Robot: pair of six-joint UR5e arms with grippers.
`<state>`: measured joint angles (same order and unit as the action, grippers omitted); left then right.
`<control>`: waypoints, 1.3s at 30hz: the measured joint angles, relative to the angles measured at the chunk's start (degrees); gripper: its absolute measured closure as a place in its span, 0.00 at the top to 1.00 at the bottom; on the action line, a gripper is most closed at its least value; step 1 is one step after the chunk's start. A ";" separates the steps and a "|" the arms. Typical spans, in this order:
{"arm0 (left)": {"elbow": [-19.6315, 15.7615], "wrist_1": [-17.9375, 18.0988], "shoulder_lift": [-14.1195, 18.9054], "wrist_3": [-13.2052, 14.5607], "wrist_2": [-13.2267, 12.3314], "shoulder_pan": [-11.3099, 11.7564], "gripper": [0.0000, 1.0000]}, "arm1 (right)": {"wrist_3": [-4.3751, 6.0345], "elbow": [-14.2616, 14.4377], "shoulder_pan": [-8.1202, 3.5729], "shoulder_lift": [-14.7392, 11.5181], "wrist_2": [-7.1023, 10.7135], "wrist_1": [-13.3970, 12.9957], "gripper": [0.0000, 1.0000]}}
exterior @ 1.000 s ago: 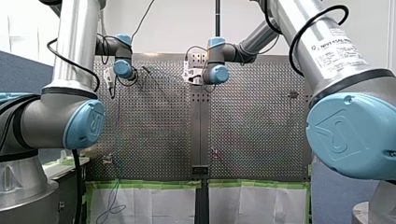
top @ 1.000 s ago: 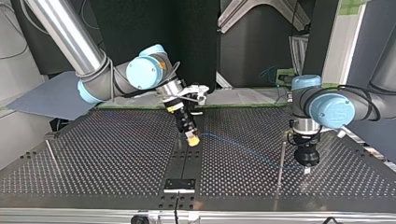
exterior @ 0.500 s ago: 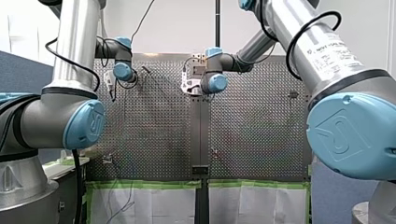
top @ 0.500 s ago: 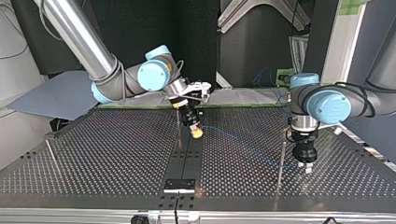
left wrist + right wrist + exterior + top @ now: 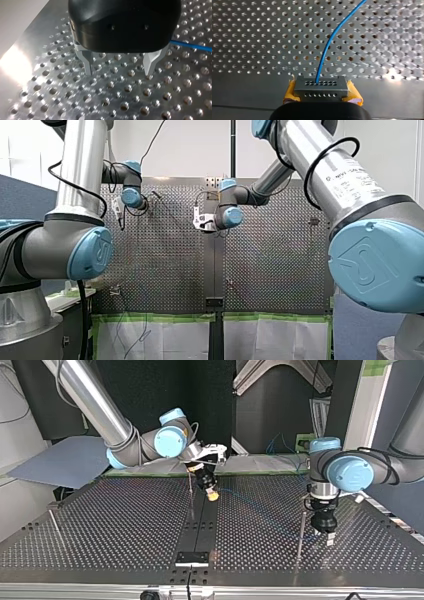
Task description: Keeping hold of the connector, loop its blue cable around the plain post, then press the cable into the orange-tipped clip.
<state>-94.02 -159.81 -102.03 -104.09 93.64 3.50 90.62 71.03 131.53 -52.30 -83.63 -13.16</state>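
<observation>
My right gripper (image 5: 321, 88) is shut on a grey connector (image 5: 320, 85), held between its yellow pads (image 5: 355, 93). The blue cable (image 5: 331, 41) leaves the connector and runs over the perforated table. In the top view my right gripper (image 5: 212, 494) hangs over the table's middle strip, and the cable (image 5: 260, 511) runs to the thin plain post (image 5: 300, 532) at the right. Beside that post my left gripper (image 5: 326, 532) hovers. Its metal fingers (image 5: 87, 63) stand open with nothing between them, and the cable (image 5: 190, 45) passes beside them.
Two more thin posts stand on the table, one (image 5: 191, 497) beside my right gripper and one (image 5: 55, 525) at the top view's far left. A black plate (image 5: 192, 558) sits on the middle strip near the camera-side edge. Green tape lines the table edge (image 5: 160, 317).
My left gripper has opened and lifted a little beside the post. My right gripper has carried the connector toward the top view's far side, drawing the cable along.
</observation>
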 joint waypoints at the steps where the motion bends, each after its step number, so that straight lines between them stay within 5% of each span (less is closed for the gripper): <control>1: 0.00 -0.03 -0.05 -0.10 -0.21 -0.03 1.00 | -0.10 0.03 0.00 0.23 -0.01 0.04 0.00; 25: 0.00 -1.47 -3.11 0.70 1.20 -0.27 1.00 | -2.21 0.46 0.28 12.08 -1.49 -3.02 0.00; 39: 0.00 -1.41 -3.12 0.53 1.07 -0.40 1.00 | -3.26 2.61 0.28 19.39 -4.66 -5.96 0.00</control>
<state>-94.02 -161.22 -105.14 -103.56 94.71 3.10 87.36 73.64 131.81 -32.90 -88.29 -19.12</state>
